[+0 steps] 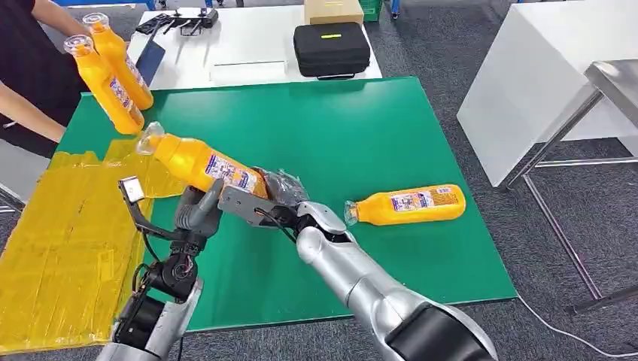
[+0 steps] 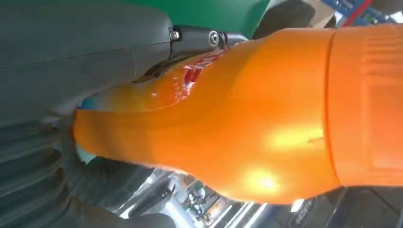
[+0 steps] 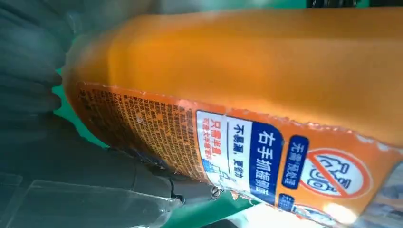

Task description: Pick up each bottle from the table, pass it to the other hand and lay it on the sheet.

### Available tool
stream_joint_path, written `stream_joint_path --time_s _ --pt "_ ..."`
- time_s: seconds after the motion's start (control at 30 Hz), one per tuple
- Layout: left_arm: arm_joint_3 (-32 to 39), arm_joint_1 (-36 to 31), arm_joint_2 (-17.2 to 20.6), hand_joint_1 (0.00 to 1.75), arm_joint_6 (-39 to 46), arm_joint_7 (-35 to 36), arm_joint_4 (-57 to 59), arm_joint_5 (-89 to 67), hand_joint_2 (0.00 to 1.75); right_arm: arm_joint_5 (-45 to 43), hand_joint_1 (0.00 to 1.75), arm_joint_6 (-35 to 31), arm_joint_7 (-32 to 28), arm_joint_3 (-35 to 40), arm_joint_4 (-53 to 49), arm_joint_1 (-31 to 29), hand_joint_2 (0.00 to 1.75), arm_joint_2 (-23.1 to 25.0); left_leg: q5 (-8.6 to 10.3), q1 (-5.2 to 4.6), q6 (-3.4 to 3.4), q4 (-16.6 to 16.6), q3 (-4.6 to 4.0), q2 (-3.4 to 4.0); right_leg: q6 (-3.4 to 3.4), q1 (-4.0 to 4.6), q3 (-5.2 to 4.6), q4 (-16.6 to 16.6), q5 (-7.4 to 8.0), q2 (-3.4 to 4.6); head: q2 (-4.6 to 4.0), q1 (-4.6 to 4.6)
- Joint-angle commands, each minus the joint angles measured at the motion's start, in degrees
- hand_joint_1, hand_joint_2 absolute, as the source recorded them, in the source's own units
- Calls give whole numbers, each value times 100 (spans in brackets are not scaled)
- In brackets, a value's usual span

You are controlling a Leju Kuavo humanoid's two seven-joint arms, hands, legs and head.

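An orange bottle (image 1: pixel 197 161) hangs tilted above the green mat (image 1: pixel 338 128), cap toward the far left, over the mat's left part near the yellow sheet (image 1: pixel 60 248). My right hand (image 1: pixel 280 192) grips its base end. My left hand (image 1: pixel 198 210) reaches up from below and closes on its body. In the left wrist view the bottle (image 2: pixel 247 123) lies against my left hand (image 2: pixel 71 57). Its label (image 3: pixel 256 161) shows in the right wrist view, next to my right hand (image 3: pixel 33 61). A second orange bottle (image 1: pixel 410 204) lies on its side on the mat, right of my right arm.
At the far left a person (image 1: pixel 30 68) holds two more orange bottles (image 1: pixel 111 75) upright over the mat's corner. Behind the mat a white table (image 1: pixel 248 45) carries a black case (image 1: pixel 331 47) and a cardboard box (image 1: pixel 333 10). A white cabinet (image 1: pixel 527 83) stands to the right.
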Motion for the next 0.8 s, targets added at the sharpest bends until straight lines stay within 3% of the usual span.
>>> stream_joint_path --time_s 0.03,0.43,0.47,0.57,0.6,0.63,0.67,0.7,0.8 --pt "41 -484 90 0 259 -174 266 -186 175 -16 175 122 83 1264 242 259 175 79 -6 9 -6 -8 20 -6 -6 10 23 -9 -7 -11 0 0" --pt "544 -514 86 0 508 -371 380 -576 175 -297 175 377 166 2080 79 363 175 79 -4 10 -6 -6 15 -6 -5 13 18 -8 -6 -11 0 0" --pt "572 -508 59 175 447 -403 368 -592 175 -341 175 348 167 2075 107 354 175 79 -8 13 -7 -8 26 -13 -6 16 30 -10 -12 -20 0 0" --pt "585 -474 37 175 389 -433 343 -628 175 -388 175 270 167 1965 171 307 175 73 -2 9 -5 -4 8 -12 -4 13 13 -8 -5 -16 0 2" --pt "572 -465 46 175 371 -487 315 -707 175 -400 164 204 183 1882 205 277 175 52 -7 11 -6 -6 22 -17 -6 16 28 -9 -12 -23 0 0" --pt "575 -459 45 175 367 -526 295 -751 175 -403 7 81 201 1798 200 247 175 23 -13 15 -8 -8 37 -18 -8 20 45 -11 -18 -26 0 2" --pt "576 -450 52 175 364 -541 272 -778 175 -450 0 134 211 1730 219 218 175 4 -6 12 -6 -4 17 -15 -5 16 24 -9 -9 -21 0 0" --pt "582 -447 59 175 378 -589 234 -881 175 -564 0 107 189 1516 176 192 0 -40 -8 13 -7 -5 27 -21 -6 18 36 -10 -14 -28 0 2" --pt "565 -434 107 175 412 -640 153 -1014 175 -602 0 61 188 1303 45 136 0 -162 -6 11 -7 1 14 -26 -6 17 24 -4 -13 -33 0 4"
